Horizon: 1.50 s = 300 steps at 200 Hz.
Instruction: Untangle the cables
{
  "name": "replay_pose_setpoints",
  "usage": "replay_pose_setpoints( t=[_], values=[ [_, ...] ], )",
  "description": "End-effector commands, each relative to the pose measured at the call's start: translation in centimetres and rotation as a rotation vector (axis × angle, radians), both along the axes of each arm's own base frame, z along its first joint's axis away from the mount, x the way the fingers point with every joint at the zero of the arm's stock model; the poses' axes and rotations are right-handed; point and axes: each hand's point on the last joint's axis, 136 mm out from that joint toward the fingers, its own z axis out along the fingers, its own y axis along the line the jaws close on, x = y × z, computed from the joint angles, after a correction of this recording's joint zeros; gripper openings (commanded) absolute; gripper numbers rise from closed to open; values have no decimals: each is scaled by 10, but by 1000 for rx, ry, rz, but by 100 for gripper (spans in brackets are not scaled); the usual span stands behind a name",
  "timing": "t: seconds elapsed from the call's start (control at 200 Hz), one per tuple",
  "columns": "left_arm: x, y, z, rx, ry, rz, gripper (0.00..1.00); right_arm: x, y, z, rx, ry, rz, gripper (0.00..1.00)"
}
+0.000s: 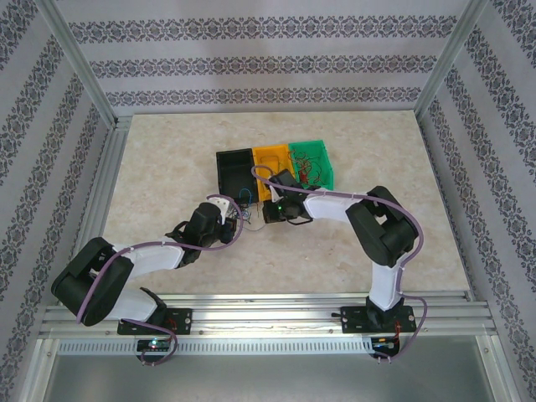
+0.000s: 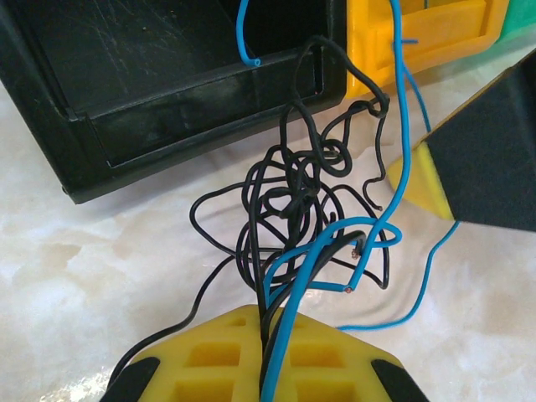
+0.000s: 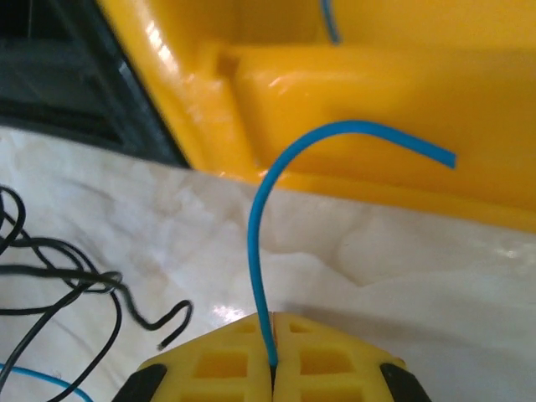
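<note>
Pale marbled counter [image 1: 167, 251] sits inside patterned walls [image 1: 251, 50], with a black bin [image 1: 224, 172], an orange bin [image 1: 272, 155] and a green bin [image 1: 328, 176] standing side by side, touching, near its middle. Just in front of the black bin, the cables [image 2: 297, 209] lie on the counter in a loose knot of black loops threaded with blue strands, and two bared ends show at the knot's near edge. The left claw [image 2: 266, 343] is closed on a bundle of black and blue strands that run from its yellow fingers [image 2: 209, 356] up into the knot. The right claw [image 3: 273, 356] is closed too, pinching a single blue cable [image 3: 258, 243]. That cable rises from between the tips and arcs to the right in front of the orange bin's wall, its free end in the air. From above, both claws sit close together just before the bins. Some thin wires [image 1: 308, 167], dark and reddish, seem to lie in the green bin, though they are too small to tell apart.
</note>
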Motion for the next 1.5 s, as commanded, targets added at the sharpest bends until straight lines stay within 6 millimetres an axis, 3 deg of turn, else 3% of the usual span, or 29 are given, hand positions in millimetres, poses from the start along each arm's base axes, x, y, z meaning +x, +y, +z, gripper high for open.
replay_pose_setpoints(
  t=[0.0,0.06,0.14,0.245,0.375,0.59,0.729,0.874,1.044,1.199,1.494],
  values=[
    [4,6,6,-3,-26,44,13,9,-44,8,-83,-42,-162,0],
    [4,9,8,-8,-27,57,27,7,-76,8,-143,-52,-268,0],
    [6,10,11,-26,-29,62,36,-1,-114,10,-183,-47,-412,0],
    [9,10,13,-50,-31,70,36,-13,-146,14,-191,-47,-541,0],
    [13,3,8,-54,-14,47,32,-14,-166,24,-207,-84,-606,0],
    [-5,-55,16,-129,32,-295,33,-4,-152,27,-175,-81,-549,0],
    [-22,-76,30,-190,33,-444,41,-1,-141,27,-173,-92,-512,0],
    [-22,-84,21,-158,96,-481,44,-2,-132,27,-182,-103,-477,0],
    [5,-78,-3,-83,98,-359,38,-1,-133,33,-177,-123,-484,0],
    [20,-80,4,-126,35,-301,34,-3,-139,36,-181,-140,-497,0],
    [18,-92,8,-179,25,-356,34,-6,-141,34,-184,-134,-495,0]
  ],
)
